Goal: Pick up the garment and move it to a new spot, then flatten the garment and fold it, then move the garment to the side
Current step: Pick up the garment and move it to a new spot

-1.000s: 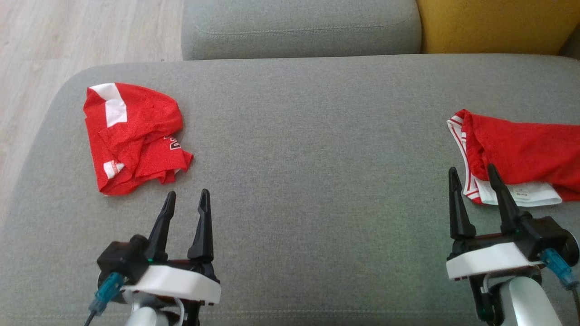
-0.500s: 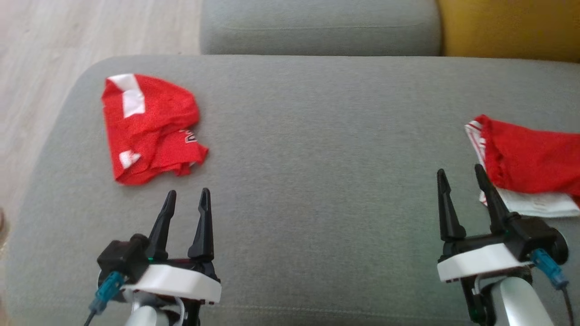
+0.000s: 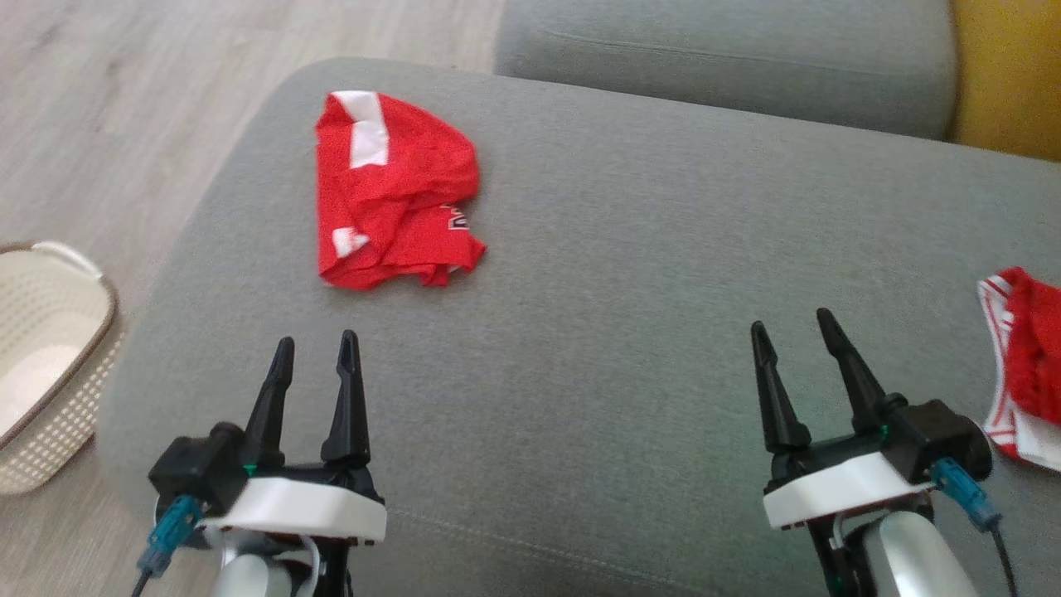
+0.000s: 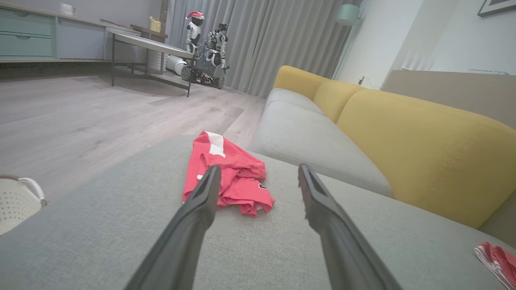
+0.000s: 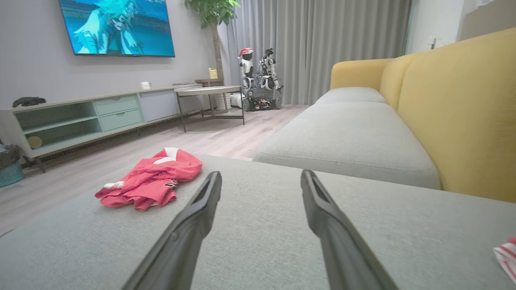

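A crumpled red garment (image 3: 390,191) with white patches lies on the grey sofa cushion (image 3: 597,298), near its far left corner. It also shows in the left wrist view as the red garment (image 4: 238,173) and in the right wrist view as the red garment (image 5: 151,181). My left gripper (image 3: 317,338) hovers open and empty, short of that garment. My right gripper (image 3: 790,320) is open and empty over the cushion's right part. A second red garment (image 3: 1028,365) with a white striped edge lies at the right edge, just right of the right gripper.
A cream perforated basket (image 3: 41,356) stands on the wooden floor left of the cushion. A second grey seat cushion (image 3: 721,66) lies beyond, with a yellow backrest (image 4: 423,141) along the right. A metal table (image 5: 209,92) and a low cabinet (image 5: 80,117) stand across the room.
The head camera has swung to the left, so the whole picture has shifted right and the basket has come into view. Both grippers stay open and empty; the garments have not moved.
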Motion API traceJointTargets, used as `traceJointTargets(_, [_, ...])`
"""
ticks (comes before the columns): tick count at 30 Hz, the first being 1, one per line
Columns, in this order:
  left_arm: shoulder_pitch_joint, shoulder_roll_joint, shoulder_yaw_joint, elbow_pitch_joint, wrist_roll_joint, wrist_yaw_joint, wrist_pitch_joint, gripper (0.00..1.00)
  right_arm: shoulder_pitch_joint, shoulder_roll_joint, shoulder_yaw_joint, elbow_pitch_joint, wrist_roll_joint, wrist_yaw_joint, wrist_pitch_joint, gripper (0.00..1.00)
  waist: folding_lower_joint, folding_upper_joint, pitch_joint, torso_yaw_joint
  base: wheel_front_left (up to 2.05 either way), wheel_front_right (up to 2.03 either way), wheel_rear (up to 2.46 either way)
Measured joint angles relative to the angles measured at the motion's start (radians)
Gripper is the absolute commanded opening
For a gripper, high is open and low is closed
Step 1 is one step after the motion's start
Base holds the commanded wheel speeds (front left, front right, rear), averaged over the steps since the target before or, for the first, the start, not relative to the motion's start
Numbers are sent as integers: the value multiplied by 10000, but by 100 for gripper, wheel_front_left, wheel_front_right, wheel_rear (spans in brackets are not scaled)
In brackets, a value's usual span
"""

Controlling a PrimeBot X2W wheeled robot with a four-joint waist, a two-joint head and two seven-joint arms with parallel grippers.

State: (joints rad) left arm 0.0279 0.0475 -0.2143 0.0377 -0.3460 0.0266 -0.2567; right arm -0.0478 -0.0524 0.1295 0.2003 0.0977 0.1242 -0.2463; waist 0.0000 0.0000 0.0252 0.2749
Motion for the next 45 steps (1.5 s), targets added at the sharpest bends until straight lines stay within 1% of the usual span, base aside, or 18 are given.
traceJointTargets(1, [10,0,31,-27,0,2,0,100,0,-8,117,31,94,0,0,100,0,0,0,235,0,0,0])
traceJointTargets(5, [64,0,109,-146,-36,90,0,100,0,-23,205,58,123,0,0,100,0,0,-2,634,0,0,0])
traceJointTargets(10, [154,0,242,-240,-84,90,0,100,1,-23,280,79,165,0,0,100,0,0,24,829,0,0,0])
traceJointTargets(14, [155,0,426,-303,-86,167,0,100,1,-25,297,86,165,0,0,100,0,0,61,759,0,0,0])
traceJointTargets(20, [18,-4,984,-339,-84,151,0,100,-1,-75,109,-27,151,0,92,100,0,0,316,423,0,0,0])
traceJointTargets(24, [-623,-12,1484,-194,-31,-213,0,100,-131,-222,-46,-357,54,0,230,100,0,0,777,154,0,0,0])
traceJointTargets(26, [-1188,-6,1749,144,96,-487,0,100,-298,-297,-105,-485,17,0,314,100,0,0,1057,-12,0,0,0])
traceJointTargets(27, [-1188,-6,1749,144,96,-487,0,100,-298,-297,-105,-485,17,0,314,100,0,0,1057,-12,0,0,0])
traceJointTargets(28, [-1488,8,1812,376,173,-637,0,100,-362,-322,-144,-585,-36,0,355,100,0,0,1206,-96,0,0,0])
traceJointTargets(31, [-2417,188,1893,1350,198,-878,63,100,-527,-431,-259,-871,-100,0,460,100,0,0,1672,-352,0,0,0])
traceJointTargets(38, [-4845,1139,2052,3440,-230,-1162,1584,100,-949,-591,-328,-1340,-199,0,617,100,1,0,2644,-1028,0,0,0])
traceJointTargets(45, [-6556,1716,2230,5507,-757,-1333,2876,100,-1100,-635,-311,-1618,-280,0,708,100,2,-1,3368,-1712,0,0,0])
